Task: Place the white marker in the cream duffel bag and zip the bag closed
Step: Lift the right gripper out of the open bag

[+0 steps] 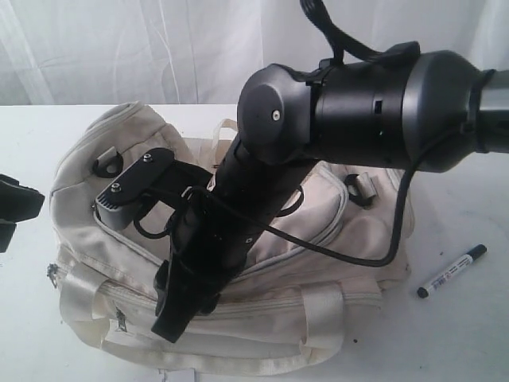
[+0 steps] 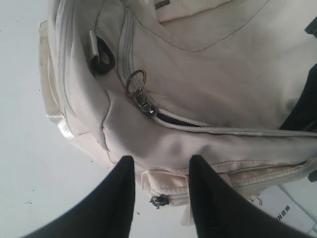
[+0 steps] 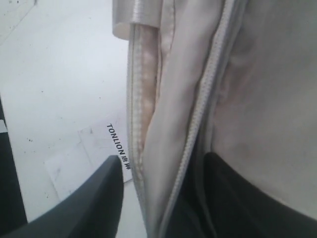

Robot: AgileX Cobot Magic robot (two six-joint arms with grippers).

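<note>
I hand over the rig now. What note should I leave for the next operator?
Left gripper: open, at the bag's end, holding nothing.
Right gripper: open, jaws astride a zip edge on the bag's near side.
Marker: on the table, right of the bag in the exterior view, untouched.
Done: top zip looks partly open near the ring pull.
To do: pick up marker, put it in, zip shut.

The cream duffel bag (image 1: 366, 231) sits in the middle of the desk (image 1: 461, 342). The white marker (image 1: 452, 271) lies on the desk right of it, near but apart.
</note>
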